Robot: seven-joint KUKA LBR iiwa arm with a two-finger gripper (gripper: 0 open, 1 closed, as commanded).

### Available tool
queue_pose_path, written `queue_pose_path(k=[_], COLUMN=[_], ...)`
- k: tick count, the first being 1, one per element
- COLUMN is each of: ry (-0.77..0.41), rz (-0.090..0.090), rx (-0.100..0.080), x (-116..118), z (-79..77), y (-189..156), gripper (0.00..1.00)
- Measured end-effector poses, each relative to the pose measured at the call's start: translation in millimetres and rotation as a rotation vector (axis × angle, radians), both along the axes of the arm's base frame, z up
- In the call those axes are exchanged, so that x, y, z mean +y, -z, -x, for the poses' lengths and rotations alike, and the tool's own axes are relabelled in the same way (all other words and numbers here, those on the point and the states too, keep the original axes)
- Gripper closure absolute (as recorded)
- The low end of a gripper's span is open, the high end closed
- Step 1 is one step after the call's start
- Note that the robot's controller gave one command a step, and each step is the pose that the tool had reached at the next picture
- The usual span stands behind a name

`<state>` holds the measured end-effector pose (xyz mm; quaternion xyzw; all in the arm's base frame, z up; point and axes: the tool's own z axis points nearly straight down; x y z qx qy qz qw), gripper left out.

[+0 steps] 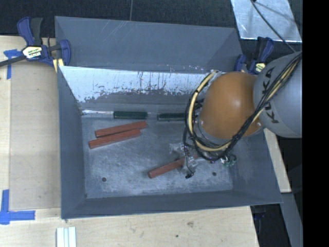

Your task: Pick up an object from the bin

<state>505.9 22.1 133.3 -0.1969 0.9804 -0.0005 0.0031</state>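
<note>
My gripper (pixel 188 163) is low over the bin floor, right of centre, under the orange dome. A short reddish-brown bar (pixel 164 169) lies slanted on the floor, and its right end reaches up to the fingertips. Whether the fingers close on that end is hidden by the gripper body.
Two longer reddish-brown bars (pixel 121 129) (pixel 114 138) lie side by side in the left half of the bin. Against the back wall lie a dark green stick (pixel 130 115) and a second dark one (pixel 171 117).
</note>
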Motion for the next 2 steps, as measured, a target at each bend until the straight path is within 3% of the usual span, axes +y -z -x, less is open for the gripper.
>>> queue_pose_path(k=[2], ry=[0.000], rz=[0.000], rx=[0.000], x=[0], z=[-2.9], y=[-32], gripper=[1.00])
